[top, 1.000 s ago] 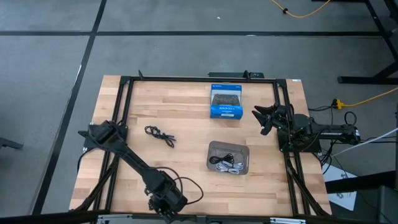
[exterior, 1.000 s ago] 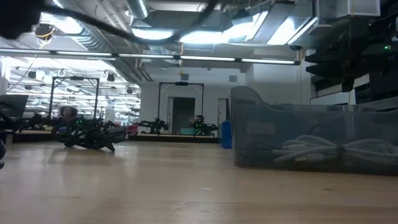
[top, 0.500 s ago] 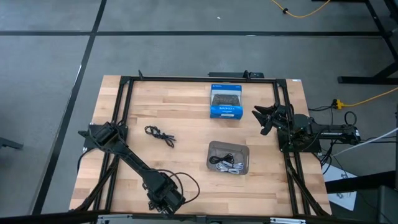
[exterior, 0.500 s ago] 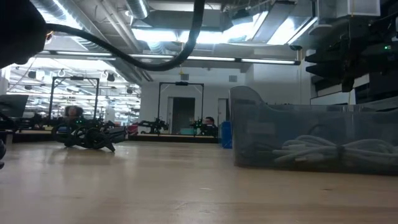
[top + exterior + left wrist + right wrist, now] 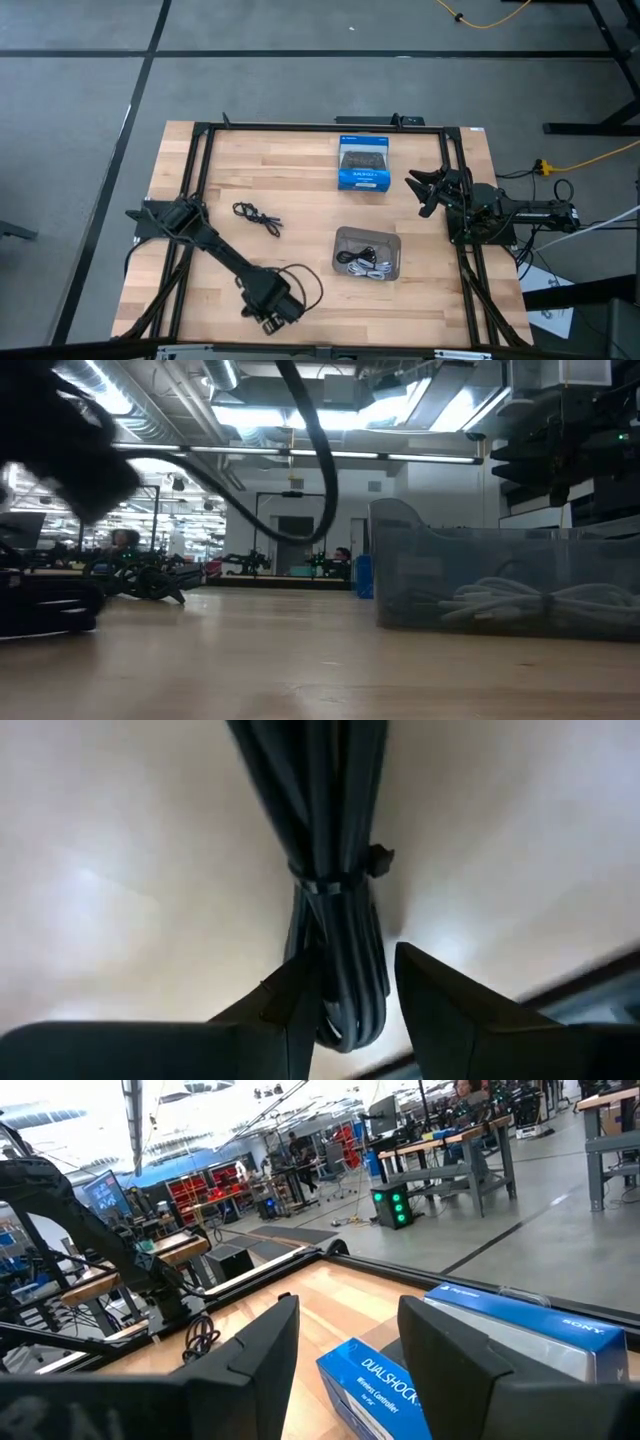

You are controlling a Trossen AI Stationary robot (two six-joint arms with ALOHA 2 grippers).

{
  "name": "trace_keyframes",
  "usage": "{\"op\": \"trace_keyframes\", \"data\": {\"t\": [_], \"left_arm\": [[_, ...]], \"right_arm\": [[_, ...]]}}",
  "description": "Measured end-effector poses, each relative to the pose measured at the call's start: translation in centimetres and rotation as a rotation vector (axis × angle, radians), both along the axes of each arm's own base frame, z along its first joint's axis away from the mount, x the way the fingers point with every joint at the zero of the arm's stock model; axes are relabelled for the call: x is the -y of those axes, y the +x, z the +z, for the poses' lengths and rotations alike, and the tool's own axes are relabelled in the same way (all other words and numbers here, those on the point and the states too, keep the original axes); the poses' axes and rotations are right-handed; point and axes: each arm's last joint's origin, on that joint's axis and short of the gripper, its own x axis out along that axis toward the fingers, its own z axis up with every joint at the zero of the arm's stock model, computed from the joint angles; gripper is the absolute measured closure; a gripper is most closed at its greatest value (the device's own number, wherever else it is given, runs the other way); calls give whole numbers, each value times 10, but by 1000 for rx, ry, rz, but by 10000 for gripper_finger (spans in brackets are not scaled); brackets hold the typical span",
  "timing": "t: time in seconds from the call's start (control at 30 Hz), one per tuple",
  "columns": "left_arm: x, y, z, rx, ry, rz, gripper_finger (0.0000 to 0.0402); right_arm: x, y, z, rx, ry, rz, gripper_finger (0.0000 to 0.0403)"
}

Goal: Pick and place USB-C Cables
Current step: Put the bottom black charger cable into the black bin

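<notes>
My left gripper (image 5: 268, 303) is near the table's near edge, left of the grey tray (image 5: 367, 254), and is shut on a black bundled USB-C cable (image 5: 335, 870) bound by a tie. A second black cable bundle (image 5: 257, 216) lies flat on the wood farther back on the left. In the tray lie white cables (image 5: 530, 600) and a black one. My right gripper (image 5: 424, 191) waits open at the right side, beside the blue box (image 5: 363, 163). My left gripper holds the black bundle by its looped end (image 5: 345, 1015), pinched between the two fingers (image 5: 295, 1005). The fingers lie along the bundle, which runs straight out ahead of them past the tie (image 5: 340, 880). Whether it rests on the table, I cannot tell.
The blue box with a pictured controller lies flat at the far middle of the table, also in the right wrist view (image 5: 400, 1380). A black frame (image 5: 300, 127) runs round the table. Bare wood (image 5: 300, 180) lies between the loose cable, the box and the tray.
My left gripper has moved from the table's near edge a little toward the far side and toward the tray. In the low view its dark bulk has come down into the picture's left. My right arm has kept still.
</notes>
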Motion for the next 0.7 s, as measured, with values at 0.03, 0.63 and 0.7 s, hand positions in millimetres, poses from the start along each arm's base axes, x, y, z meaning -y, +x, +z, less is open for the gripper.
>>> {"op": "trace_keyframes", "data": {"t": [0.03,0.63,0.7], "left_arm": [[-5,2,0,4,27,9,276],[-50,7,21,-118,156,-70,364],[-50,4,44,-112,172,-75,364]], "right_arm": [[0,0,0,0,0,0,226],[0,0,0,0,0,1,226],[0,0,0,0,0,0,226]]}}
